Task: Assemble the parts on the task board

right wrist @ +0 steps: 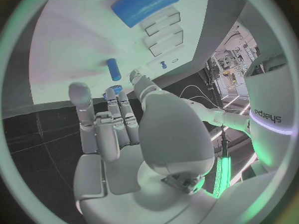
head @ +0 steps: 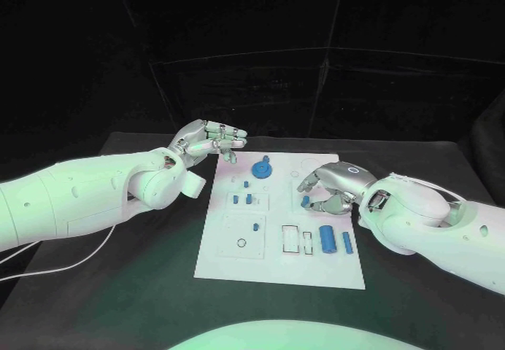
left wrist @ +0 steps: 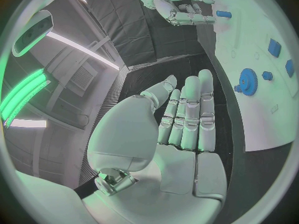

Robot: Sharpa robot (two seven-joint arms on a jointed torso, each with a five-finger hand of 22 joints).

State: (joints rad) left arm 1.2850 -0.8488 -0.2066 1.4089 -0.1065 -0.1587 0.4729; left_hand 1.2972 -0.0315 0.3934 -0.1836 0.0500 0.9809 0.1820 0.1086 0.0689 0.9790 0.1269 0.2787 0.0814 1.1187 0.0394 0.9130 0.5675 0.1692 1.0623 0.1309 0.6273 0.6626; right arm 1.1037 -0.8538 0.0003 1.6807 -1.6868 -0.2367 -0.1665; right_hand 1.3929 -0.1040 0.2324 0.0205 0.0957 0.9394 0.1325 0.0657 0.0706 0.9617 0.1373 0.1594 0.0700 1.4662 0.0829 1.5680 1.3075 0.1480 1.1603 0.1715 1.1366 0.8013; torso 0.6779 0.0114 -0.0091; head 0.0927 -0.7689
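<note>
The right hand (head: pixel 326 191) is over the right side of the board (head: pixel 231 262), fingers curled well above a small blue peg (head: pixel 303 198) lying just at its left; it does not pinch the peg yet. The left hand (head: pixel 206 141), spread and holding nothing, waits at the far left corner, farther from the peg.
</note>
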